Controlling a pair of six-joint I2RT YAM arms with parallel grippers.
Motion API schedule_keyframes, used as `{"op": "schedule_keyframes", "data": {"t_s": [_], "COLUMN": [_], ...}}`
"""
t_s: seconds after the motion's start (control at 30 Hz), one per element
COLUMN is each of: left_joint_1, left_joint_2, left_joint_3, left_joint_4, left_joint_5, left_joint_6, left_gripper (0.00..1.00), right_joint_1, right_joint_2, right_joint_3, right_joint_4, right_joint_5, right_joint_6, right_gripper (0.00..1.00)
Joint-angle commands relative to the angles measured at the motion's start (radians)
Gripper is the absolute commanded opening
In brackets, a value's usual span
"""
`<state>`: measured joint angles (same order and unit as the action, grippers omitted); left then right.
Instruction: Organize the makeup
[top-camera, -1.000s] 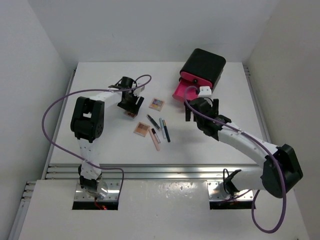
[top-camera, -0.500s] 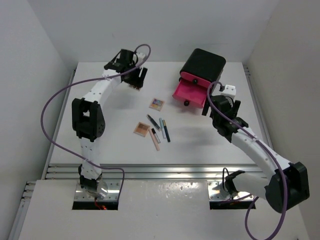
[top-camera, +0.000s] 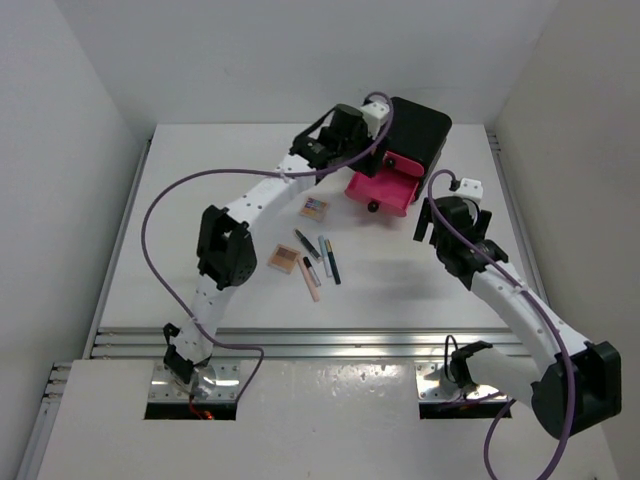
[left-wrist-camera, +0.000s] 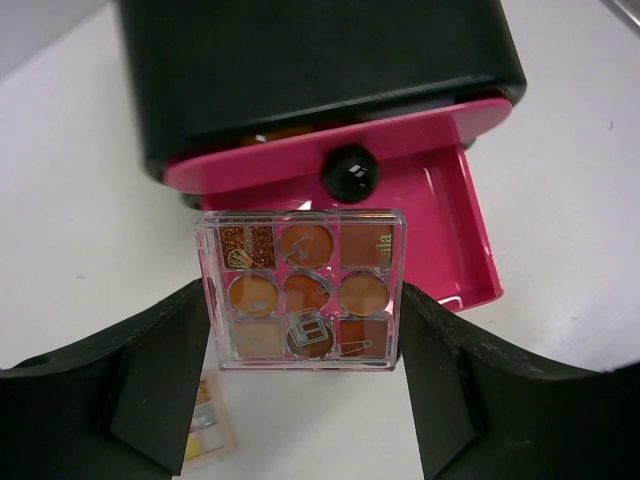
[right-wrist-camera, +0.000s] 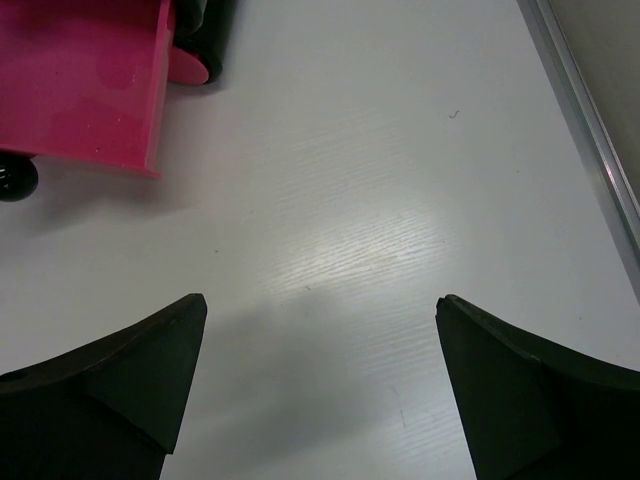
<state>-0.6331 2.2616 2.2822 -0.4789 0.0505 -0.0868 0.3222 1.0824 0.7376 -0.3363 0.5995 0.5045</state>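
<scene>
My left gripper (top-camera: 343, 137) is shut on a clear square eyeshadow palette (left-wrist-camera: 300, 290) with brown and orange pans. It holds the palette in the air just in front of the open pink drawer (left-wrist-camera: 455, 235) of the black box (top-camera: 412, 125). Two more palettes (top-camera: 314, 207) (top-camera: 283, 258) lie on the table. Beside them lie slim pencils: black (top-camera: 307, 244), pale blue (top-camera: 325, 255) and peach (top-camera: 313, 285). My right gripper (right-wrist-camera: 320, 300) is open and empty over bare table to the right of the drawer. No white puff is in view.
The open pink drawer (top-camera: 385, 187) sticks out towards the table's middle. A metal rail (right-wrist-camera: 590, 130) runs along the table's right edge. White walls stand round the table.
My left arm has swung from the far left of the table to the black box, carrying the palette. My right arm has drawn back to the right of the drawer.
</scene>
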Motion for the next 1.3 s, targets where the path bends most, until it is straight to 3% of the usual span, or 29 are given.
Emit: {"op": "schedule_keyframes", "data": {"t_s": [0.0,0.57,0.73,0.9,1.0,1.13,1.2,1.27], "left_joint_1": [-0.004,-0.060,-0.070,-0.070,-0.070,-0.070,-0.070,-0.070], "left_joint_2": [0.030,0.174,0.174,0.156,0.156,0.156,0.147,0.147], "left_joint_3": [0.026,-0.029,-0.072,-0.082,-0.082,-0.092,-0.083,-0.070], "left_joint_4": [0.094,0.194,0.194,0.183,0.183,0.183,0.183,0.183], "left_joint_5": [-0.035,-0.106,-0.117,-0.117,-0.117,-0.117,-0.117,-0.139], "left_joint_6": [-0.068,-0.140,-0.140,-0.140,-0.140,-0.131,-0.108,-0.094], "left_gripper": [0.44,0.44,0.52,0.52,0.58,0.73,0.86,0.91], "right_joint_1": [-0.006,-0.017,-0.029,-0.032,-0.034,-0.032,-0.032,-0.032], "right_joint_2": [-0.022,-0.042,-0.038,-0.039,-0.036,-0.033,-0.032,-0.038], "right_joint_3": [0.055,0.016,0.016,0.006,0.005,0.011,0.011,0.011], "right_joint_4": [-0.030,-0.027,-0.018,-0.018,-0.015,-0.013,-0.015,-0.012], "right_joint_5": [-0.006,0.029,0.022,0.020,0.022,0.020,0.019,0.019], "right_joint_6": [-0.009,-0.052,-0.050,-0.052,-0.053,-0.053,-0.055,-0.055], "right_gripper": [0.97,0.97,0.97,0.97,0.97,0.99,0.99,0.99]}}
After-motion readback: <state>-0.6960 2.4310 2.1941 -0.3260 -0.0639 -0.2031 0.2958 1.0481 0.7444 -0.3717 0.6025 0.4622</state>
